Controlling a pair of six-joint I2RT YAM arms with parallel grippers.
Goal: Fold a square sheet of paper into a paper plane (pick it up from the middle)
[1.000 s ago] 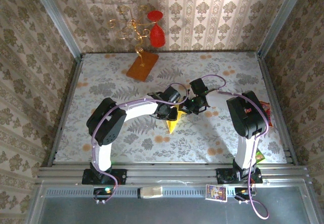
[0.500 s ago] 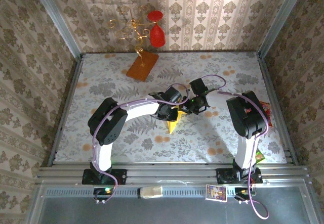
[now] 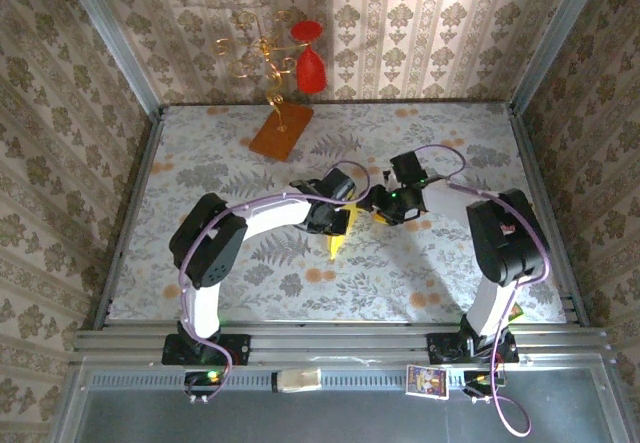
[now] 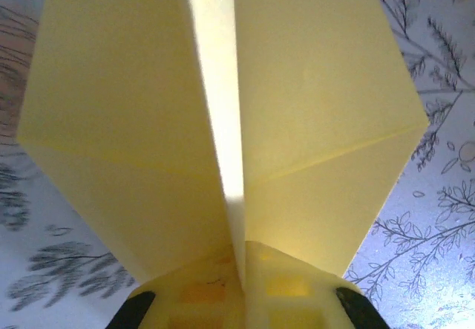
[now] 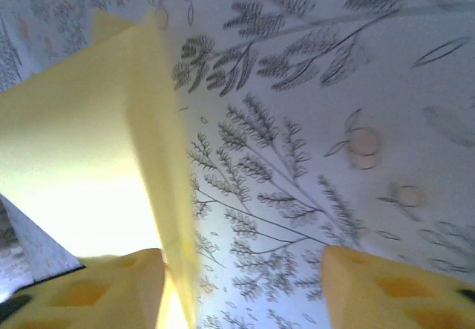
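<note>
Left end effector [image 4: 239, 288] has just clamped shut on the paper [image 4: 319, 121], pinching its centre fold. Right end effector [image 5: 245, 284] has let go, jaws now apart, and backed off rightward; the paper may still brush one finger, but the view is blurred. I judge the handover done. Paper: pale yellow, two creased wings, held over mid-counter [image 3: 200, 163].
</note>
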